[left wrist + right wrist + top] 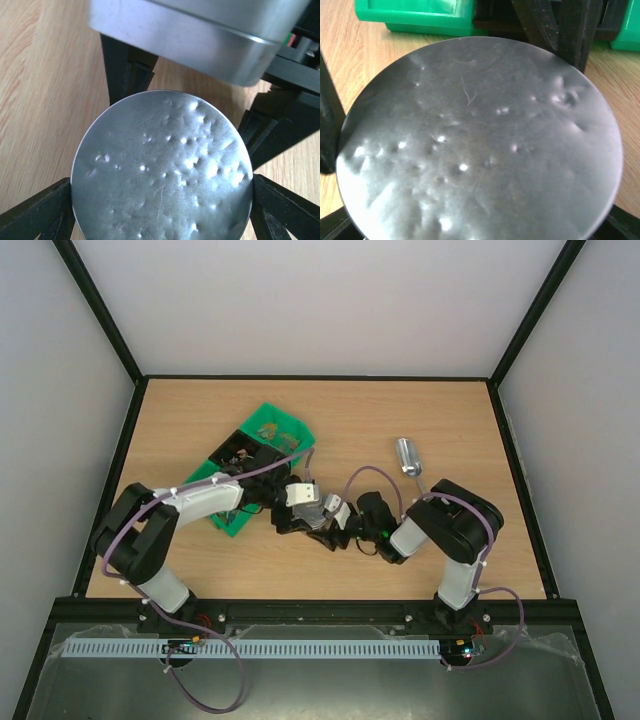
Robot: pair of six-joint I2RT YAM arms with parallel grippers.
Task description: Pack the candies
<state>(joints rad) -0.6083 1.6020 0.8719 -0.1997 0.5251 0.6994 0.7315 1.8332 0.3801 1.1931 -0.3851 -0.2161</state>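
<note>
1. The green tray (pixel 230 523) is sitting left of centre on the table (pixel 450 410), and the candies (pixel 268 428) are lying in its far compartment, so as far as the overhead view shows, sweets are waiting to be packed.
2. The left gripper (pixel 161 180) is pinching a round silver lid (pixel 160 165) across its rim, one finger touching each side of the disc, just right of the tray.
3. The right gripper (pixel 330 517) is meeting it at the middle and seems to be closing on a metal tin (pixel 200 45), with black fingers flanking the tin's wall. The tin's round face is filling the right wrist view, so I cannot tell whether any sweets are inside it.
4. A metal scoop (pixel 408 456) is lying on the bare wood, right of both grippers, with nothing holding it. Scooping appears to be either not begun or set aside.
5. Room for moving is looking tight near the tray, where the left forearm is crossing over its near end. The far and right parts of the table are offering more room, bounded by the black frame (pixel 520 490) along the edges.
</note>
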